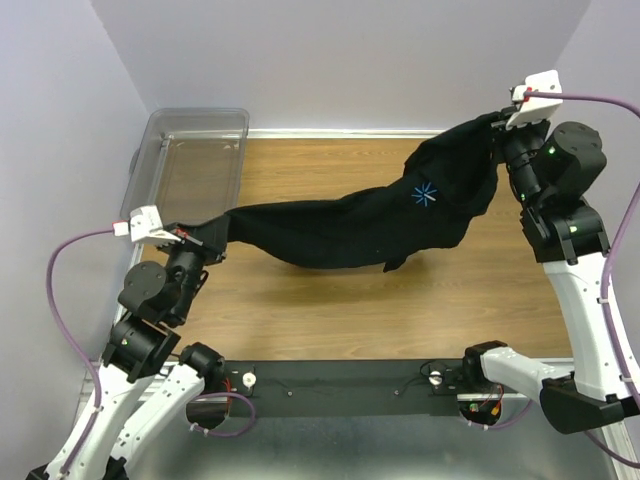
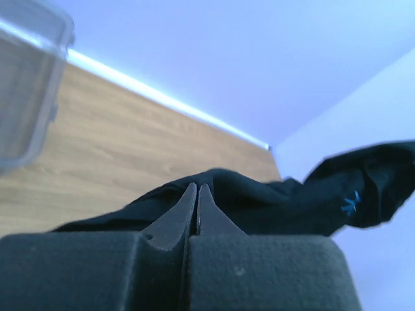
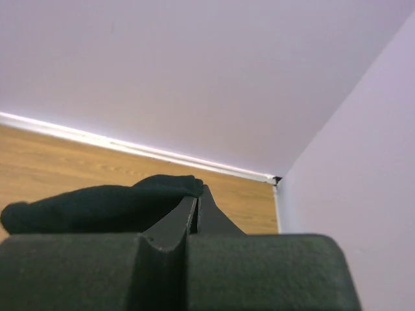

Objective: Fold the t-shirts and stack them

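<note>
Pale lilac walls are closing in a wooden table on three sides, and the top camera is showing all of it at once.

One black t-shirt is hanging stretched between the two arms, well above the far half of the table. It is running from the left edge, low, up to the far right corner and sagging in the middle. Whether the sag is touching the wood cannot be told. The left wrist camera is looking along the cloth toward its far end. The right wrist camera is catching only a bunched hump of it against the table top.

One clear plastic bin is sitting in the far left corner. The shirt's left end is hanging just beside the bin's near right corner, outside it. The left wrist camera is showing one corner of the bin; the right wrist camera is not showing it.

Two grippers are working. The left gripper is pinching the shirt's left end, its jaws pressed together on the cloth. The right gripper is pinching the raised right end, its jaws likewise closed on fabric.

One small blue star-shaped mark is showing on the shirt's right part. It is also appearing in the left wrist view, but not in the right one.
</note>
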Robot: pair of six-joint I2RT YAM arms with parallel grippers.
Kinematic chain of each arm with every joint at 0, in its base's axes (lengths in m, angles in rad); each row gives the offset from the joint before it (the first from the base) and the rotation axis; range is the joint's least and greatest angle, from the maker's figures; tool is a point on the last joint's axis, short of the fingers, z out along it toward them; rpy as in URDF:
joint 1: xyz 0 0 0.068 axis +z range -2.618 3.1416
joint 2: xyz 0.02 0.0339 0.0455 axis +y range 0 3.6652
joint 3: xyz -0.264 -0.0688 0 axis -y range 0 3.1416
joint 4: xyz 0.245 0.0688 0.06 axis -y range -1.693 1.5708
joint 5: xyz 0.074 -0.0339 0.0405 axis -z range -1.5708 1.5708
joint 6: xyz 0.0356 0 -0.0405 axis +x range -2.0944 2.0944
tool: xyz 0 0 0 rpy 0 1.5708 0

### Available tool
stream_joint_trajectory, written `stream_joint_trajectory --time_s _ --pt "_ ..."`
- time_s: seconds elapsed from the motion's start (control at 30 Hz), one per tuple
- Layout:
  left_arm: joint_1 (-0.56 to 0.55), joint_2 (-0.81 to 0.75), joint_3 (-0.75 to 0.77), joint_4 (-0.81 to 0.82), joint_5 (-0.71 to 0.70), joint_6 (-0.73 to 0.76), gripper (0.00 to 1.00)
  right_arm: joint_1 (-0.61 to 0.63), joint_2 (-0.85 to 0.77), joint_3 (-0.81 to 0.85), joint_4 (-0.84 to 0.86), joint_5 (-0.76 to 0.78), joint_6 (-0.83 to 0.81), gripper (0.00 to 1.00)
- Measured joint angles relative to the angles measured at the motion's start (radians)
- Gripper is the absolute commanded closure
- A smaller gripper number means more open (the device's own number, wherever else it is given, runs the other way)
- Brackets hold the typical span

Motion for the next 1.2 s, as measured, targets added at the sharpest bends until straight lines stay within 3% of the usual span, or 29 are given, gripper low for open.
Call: stream_joint_trajectory --time_s 0.4,0.6,0.67,0.7,0.77,0.8,0.83,1.0,1.1,1.2 --pt "0.002 -0.032 0.1 -0.061 -0.027 0.063 1.0 -0.001 -0.011 0.076 -0.079 0.017 0.01 0.99" --pt "0.002 0.079 0.099 0.026 -0.026 0.072 1.0 -0.001 0.032 0.115 -0.079 0.033 0.01 0.99" --pt "0.002 0.166 0.084 0.069 -0.023 0.075 1.0 -0.002 0.089 0.142 -0.075 0.039 0.01 0.79" --pt "0.003 0.22 0.074 0.086 -0.02 0.077 1.0 -0.002 0.127 0.156 -0.072 0.04 0.014 0.53" --pt "0.01 0.32 0.056 0.125 -0.01 0.08 1.0 -0.002 0.223 0.179 -0.068 0.041 0.024 0.3" --pt "0.023 0.378 0.043 0.158 0.0 0.081 1.0 -0.002 0.295 0.194 -0.066 0.041 0.033 0.09" --pt "0.035 0.422 0.033 0.178 0.01 0.082 1.0 -0.002 0.341 0.198 -0.061 0.039 0.036 0.0" --pt "0.118 0.684 -0.04 0.282 0.065 0.079 1.0 -0.002 0.509 0.08 -0.1 -0.008 0.068 0.0" --pt "0.142 0.813 -0.041 0.335 0.082 0.08 1.0 -0.006 0.484 -0.034 -0.116 -0.102 0.042 0.0" --pt "0.153 0.872 -0.04 0.366 0.092 0.086 1.0 -0.013 0.387 -0.172 -0.174 -0.224 -0.083 0.02"
